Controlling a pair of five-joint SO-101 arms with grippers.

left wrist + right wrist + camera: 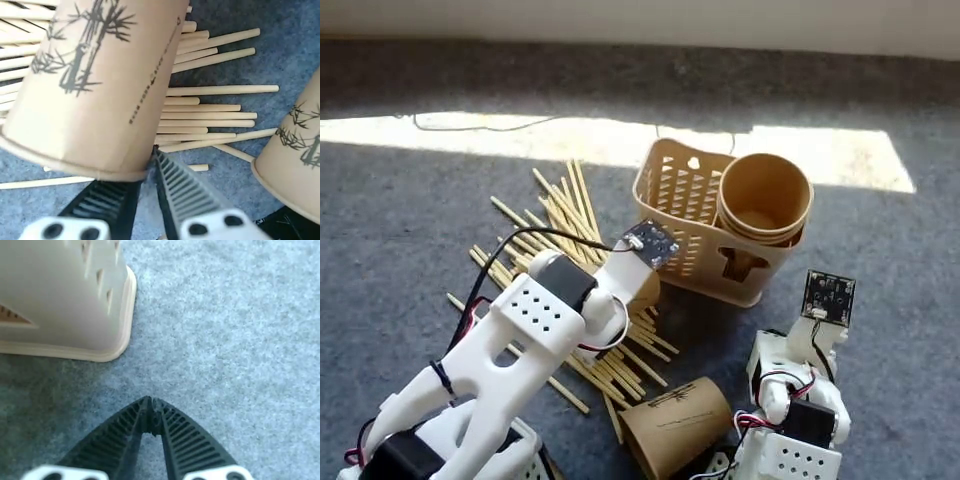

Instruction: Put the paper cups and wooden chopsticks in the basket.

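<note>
Carpet (285, 30); paper cup (100, 85) rim pinched in left end effector (150, 167).

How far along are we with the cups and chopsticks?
Done: stacked tan paper cups sit in the beige slotted plastic basket. In hand: the left gripper has its jaws shut on the rim of a bamboo-print paper cup. Left: another paper cup lying on its side and the scattered wooden chopsticks, all outside the basket. The right gripper is shut and empty.
</note>
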